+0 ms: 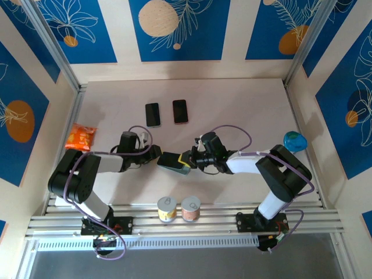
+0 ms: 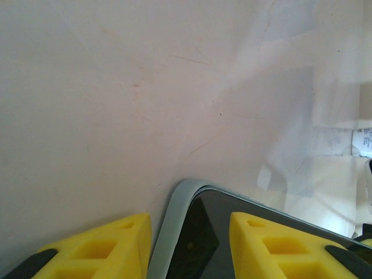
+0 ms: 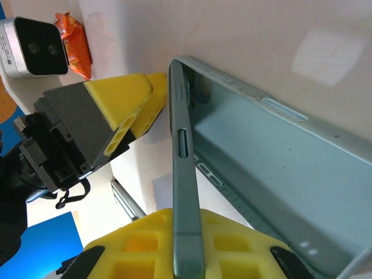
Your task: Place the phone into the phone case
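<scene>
Over the table's middle my two grippers meet end to end. A black phone (image 1: 168,158) hangs tilted between them, and the pale teal phone case (image 1: 182,169) lies under its right end. My left gripper (image 1: 158,156) is part open at the phone. In the left wrist view its yellow fingers (image 2: 99,247) flank the dark glass (image 2: 209,232), whose corner sits inside the case's grey-blue rim (image 2: 174,203). My right gripper (image 1: 189,160) is shut on the case's side wall (image 3: 186,192), pinched edge-on between the pads (image 3: 232,244). The case's hollow inside (image 3: 279,174) faces that camera.
Two more dark phones (image 1: 152,114) (image 1: 180,111) lie flat at the back. An orange snack bag (image 1: 81,138) sits at the left wall and a blue object (image 1: 294,141) at the right. Two small jars (image 1: 167,208) (image 1: 190,207) stand on the near rail.
</scene>
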